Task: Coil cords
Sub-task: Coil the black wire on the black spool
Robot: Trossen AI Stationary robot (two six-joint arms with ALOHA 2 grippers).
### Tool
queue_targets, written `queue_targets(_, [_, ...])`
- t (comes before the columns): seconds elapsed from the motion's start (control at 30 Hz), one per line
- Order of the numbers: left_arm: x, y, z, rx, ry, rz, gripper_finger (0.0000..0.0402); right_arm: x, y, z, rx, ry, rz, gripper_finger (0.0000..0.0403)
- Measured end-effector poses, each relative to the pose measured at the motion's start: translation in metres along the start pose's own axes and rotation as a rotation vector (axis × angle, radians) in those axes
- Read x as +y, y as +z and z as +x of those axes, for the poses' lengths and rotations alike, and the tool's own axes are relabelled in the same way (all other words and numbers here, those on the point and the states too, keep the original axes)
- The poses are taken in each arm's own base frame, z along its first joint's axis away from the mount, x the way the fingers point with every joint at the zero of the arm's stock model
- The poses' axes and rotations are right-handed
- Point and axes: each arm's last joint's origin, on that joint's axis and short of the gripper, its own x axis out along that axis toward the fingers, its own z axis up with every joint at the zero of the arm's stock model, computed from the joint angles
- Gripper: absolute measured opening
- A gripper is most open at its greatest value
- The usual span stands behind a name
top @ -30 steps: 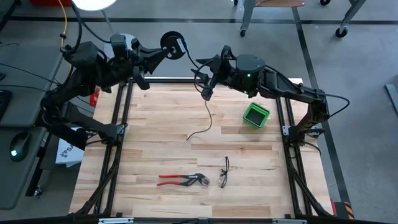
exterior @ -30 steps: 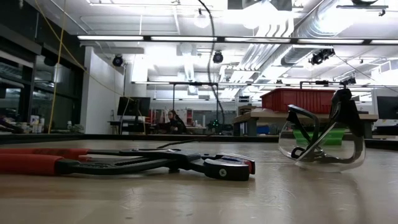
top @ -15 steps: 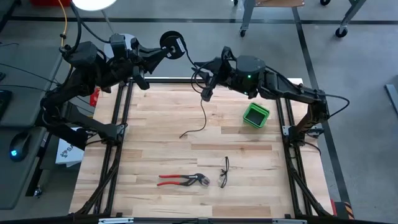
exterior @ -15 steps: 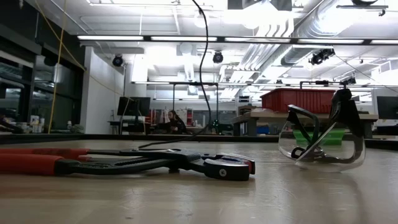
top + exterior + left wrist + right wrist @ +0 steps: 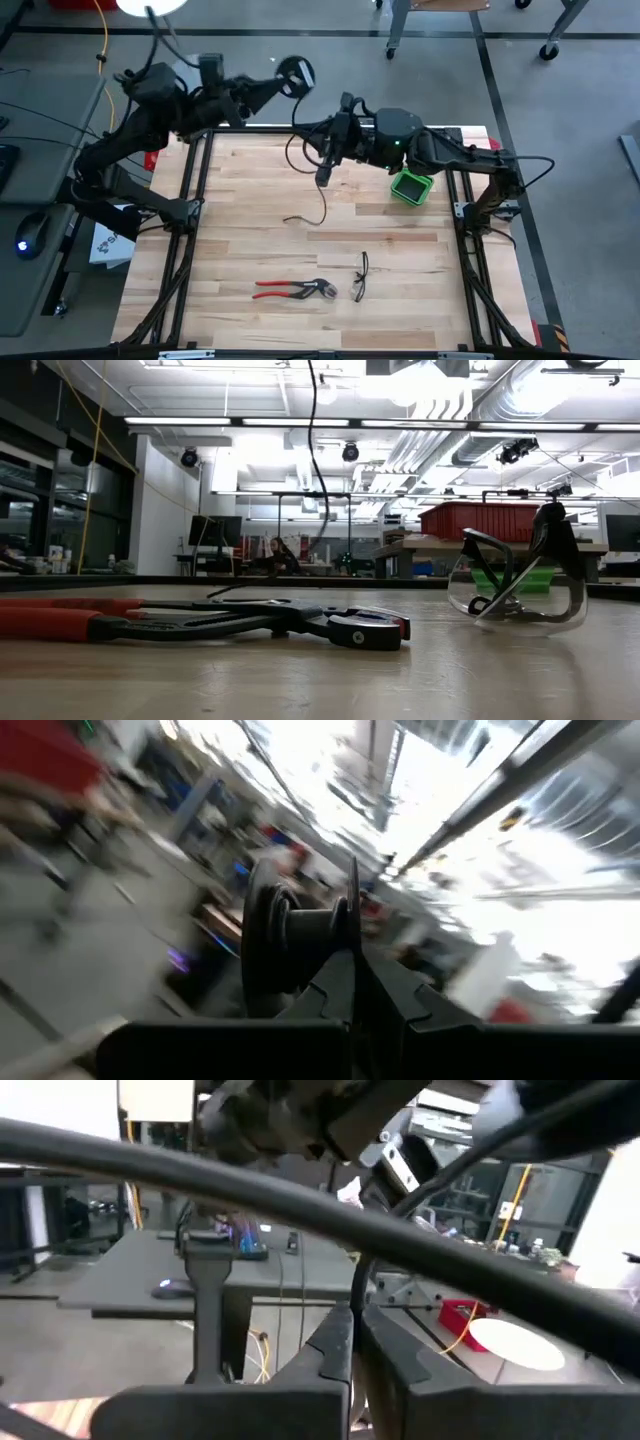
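Note:
The cord (image 5: 322,200) is a thin black cable. It runs from a black spool (image 5: 297,74) in a slack loop (image 5: 291,150) to my right gripper (image 5: 323,172), then hangs down to the table. Its free end (image 5: 290,218) lies on the wood. In the low view the cord (image 5: 312,460) drops from above. My left gripper (image 5: 275,86), beyond the table's far edge, is shut on the spool (image 5: 300,935). My right gripper (image 5: 355,1342) is shut on the cord, above the table's far middle. My left gripper holds the black spool by its near side (image 5: 350,925), just beyond the shut fingertips. The fingers hide the exact place of contact. The fingers point roughly level toward the table's right. The spool is lifted clear, above the far edge. My right gripper pinches the cord (image 5: 358,1285) between its two fingers, partway along its length. The fingers come roughly level from the table's right and lie across the cord. Below them the cord hangs slack with its end on the table; above, it loops slack toward the spool.
Red-handled pliers (image 5: 295,290) and black-framed safety glasses (image 5: 360,277) lie near the table's front middle. A green bin (image 5: 411,186) stands at the right, below my right arm. A black frame runs along the table's edges.
My right gripper has gone toward the table's left and a little nearer, taking the cord along. The cord's free end has slid leftward on the wood. My left gripper has moved toward the table's right with the spool and has rolled.

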Motion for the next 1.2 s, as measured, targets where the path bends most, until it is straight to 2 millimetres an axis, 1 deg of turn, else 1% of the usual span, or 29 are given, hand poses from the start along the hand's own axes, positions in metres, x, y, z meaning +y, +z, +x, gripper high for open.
queue_targets(0.13, [0.003,-0.006,0.01,0.059,-0.062,-0.171,0.0,0.002,0.002,0.006,-0.07,0.005,0.018,0.0001])
queue_targets(0.37, [0.003,-0.014,0.019,0.165,-0.129,-0.44,0.0,0.001,0.006,0.01,-0.152,0.003,0.009,0.0])
queue_targets(0.53, [-0.004,-0.017,0.017,0.216,-0.164,-0.56,0.0,-0.005,0.004,0.013,-0.148,-0.02,-0.026,0.0])
queue_targets(0.7, [-0.013,-0.022,0.012,0.268,-0.18,-0.646,0.0,-0.014,0.006,0.014,-0.182,-0.054,-0.081,0.0])
queue_targets(0.8, [-0.016,-0.026,0.008,0.306,-0.161,-0.667,0.0,-0.021,0.007,0.015,-0.199,-0.076,-0.091,0.0])
queue_targets(0.93, [-0.014,-0.03,0.003,0.344,-0.109,-0.651,0.0,-0.026,0.007,0.016,-0.203,-0.094,-0.119,0.0])
queue_targets(1.07, [-0.013,-0.027,-0.006,0.358,-0.082,-0.572,0.0,-0.029,0.006,0.016,-0.189,-0.106,-0.194,0.0])
queue_targets(1.2, [-0.006,-0.02,-0.02,0.371,-0.019,-0.484,0.0,-0.035,0.007,0.013,-0.165,-0.129,-0.26,0.0])
